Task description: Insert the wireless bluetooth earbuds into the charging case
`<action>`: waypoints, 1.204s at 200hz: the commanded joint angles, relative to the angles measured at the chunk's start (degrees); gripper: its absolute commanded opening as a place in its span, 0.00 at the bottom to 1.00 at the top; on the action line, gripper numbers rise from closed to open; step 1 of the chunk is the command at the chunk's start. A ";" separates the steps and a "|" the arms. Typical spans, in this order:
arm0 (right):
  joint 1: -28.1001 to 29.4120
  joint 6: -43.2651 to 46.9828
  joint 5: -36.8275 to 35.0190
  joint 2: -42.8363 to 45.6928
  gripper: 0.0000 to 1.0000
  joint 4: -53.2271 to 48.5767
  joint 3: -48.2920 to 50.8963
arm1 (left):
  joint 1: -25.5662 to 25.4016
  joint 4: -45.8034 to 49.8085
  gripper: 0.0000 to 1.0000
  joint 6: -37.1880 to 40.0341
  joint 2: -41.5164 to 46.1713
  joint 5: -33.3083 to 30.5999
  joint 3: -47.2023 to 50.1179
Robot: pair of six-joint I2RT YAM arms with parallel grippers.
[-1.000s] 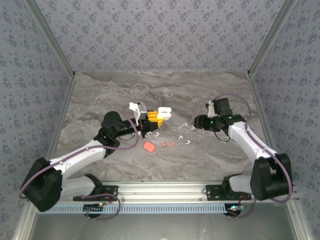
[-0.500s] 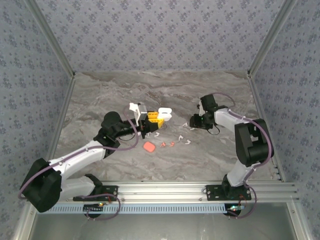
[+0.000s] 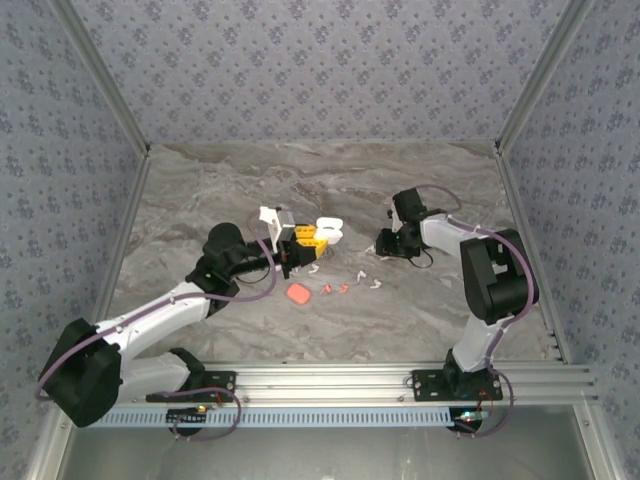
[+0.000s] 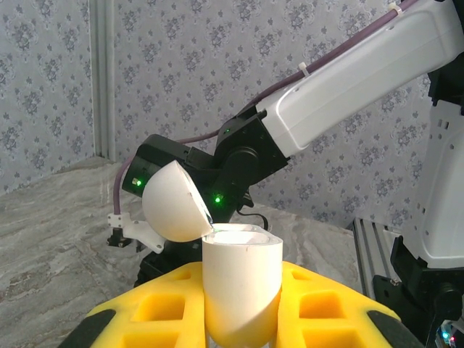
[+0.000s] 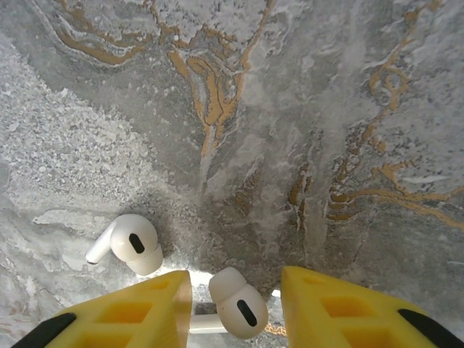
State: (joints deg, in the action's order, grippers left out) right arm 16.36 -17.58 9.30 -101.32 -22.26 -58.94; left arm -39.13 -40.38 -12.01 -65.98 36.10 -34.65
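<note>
two within reach: straddles nearer white earbud [image 5: 235, 312] with right gripper [image 5: 233, 284] spread, stem crosswise toward its left finger; pinches charging case [image 4: 243, 272] in left gripper [image 4: 243, 328].

One earbud [image 5: 233, 310] lies between the right tool's [image 5: 235, 284] jaws — another earbud [image 5: 130, 248] beside.

Arms [image 3: 160, 310] white w/ blk joints [image 3: 222, 243], purple cables [image 4: 118, 192]; yellow tool fingers [image 5: 130, 312].

Grey marbled table [image 3: 330, 180]; floral-patterned walls [image 3: 300, 70]; aluminium rail [image 3: 330, 378] at near edge.
</note>
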 commanded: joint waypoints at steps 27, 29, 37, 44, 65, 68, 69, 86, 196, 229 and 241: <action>0.83 0.61 -1.03 -2.44 0.32 -1.94 -2.12 | -0.44 0.03 0.00 0.23 1.77 -0.59 -1.16; 0.90 0.62 -1.08 -2.47 0.32 -2.03 -2.18 | -0.47 0.04 0.00 0.21 1.80 -0.54 -1.19; 1.04 0.73 -1.21 -2.57 0.32 -2.23 -2.27 | -0.48 0.13 0.00 0.32 1.84 -0.66 -1.19; 1.20 0.80 -1.30 -2.57 0.31 -2.41 -2.41 | -0.49 0.29 0.00 0.32 1.90 -0.67 -1.18; 1.50 1.10 -1.83 -2.48 0.28 -2.91 -2.60 | -0.48 0.56 0.00 0.41 2.07 -0.85 -1.12; 1.59 1.20 -1.93 -2.53 0.28 -2.99 -2.60 | -0.49 0.60 0.00 0.39 2.12 -0.85 -1.12; 1.58 1.22 -1.97 -2.55 0.28 -3.02 -2.59 | -0.50 0.63 0.00 0.40 2.10 -0.85 -1.12; 1.90 1.32 -2.18 -2.32 0.25 -3.39 -2.76 | -0.48 0.74 0.00 0.43 2.17 -0.98 -1.12; 2.80 11.58 -1.34 23.95 0.21 1.25 4.68 | -0.50 -3.54 0.00 -3.15 0.81 -1.24 0.18; 3.70 19.27 1.36 38.77 0.22 1.37 6.02 | -0.59 -7.07 0.00 -5.80 -2.09 0.01 -0.71; 4.09 22.03 2.97 43.01 0.22 1.35 5.68 | -0.66 -7.81 0.00 -6.42 -3.42 0.58 -1.44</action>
State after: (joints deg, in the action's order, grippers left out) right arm 19.64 -3.33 8.80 -65.23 -21.15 -53.98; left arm -39.18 -43.24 -15.88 -67.42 34.92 -34.54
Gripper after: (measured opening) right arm 0.217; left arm 0.188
